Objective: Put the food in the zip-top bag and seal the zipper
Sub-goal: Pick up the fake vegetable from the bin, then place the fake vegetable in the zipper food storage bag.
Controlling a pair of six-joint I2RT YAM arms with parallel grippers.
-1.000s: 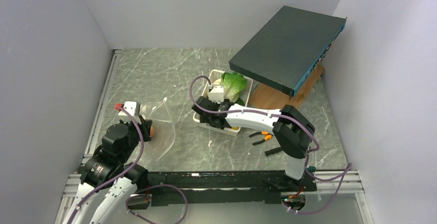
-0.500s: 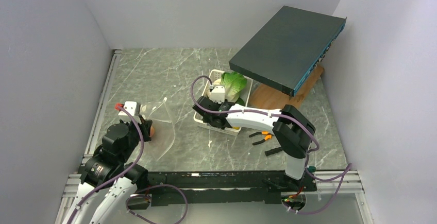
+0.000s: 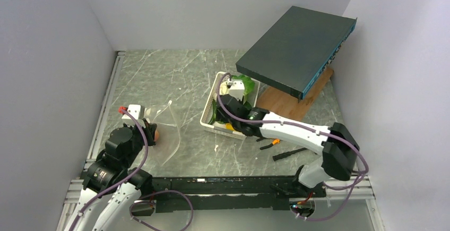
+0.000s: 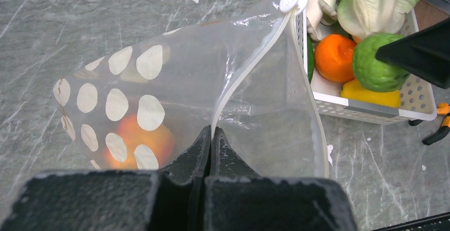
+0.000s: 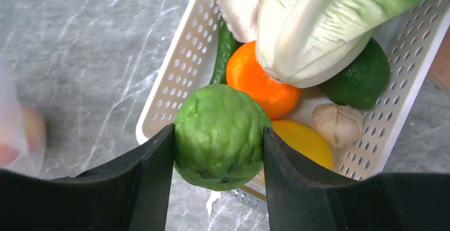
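The clear zip-top bag (image 4: 175, 77) with white dots hangs open from my left gripper, and a peach (image 4: 139, 142) shows through it. My left gripper (image 4: 211, 134) is shut on the zipper (image 4: 249, 61), the pale strip at the bag's mouth. My right gripper (image 5: 218, 151) is shut on a bumpy green lime (image 5: 220, 135), held just above the near corner of the white basket (image 5: 175, 77). Still in the basket are lettuce (image 5: 318, 24), an orange (image 5: 254, 82), a lemon (image 5: 305, 140), a dark green vegetable (image 5: 363, 79) and a mushroom (image 5: 239, 5).
A garlic bulb (image 5: 337, 125) and a thin green pepper (image 5: 223, 50) also lie in the basket (image 3: 208, 106). A dark flat box (image 3: 297, 48) rests tilted on a wooden board (image 3: 281, 101) at the back right. Orange-handled pliers (image 3: 271, 142) and a black tool (image 3: 289, 154) lie near the right arm.
My right gripper has closed on the green lime and raised it. The right arm has swung, its elbow moving out to the right. The left arm and the bag have not moved.
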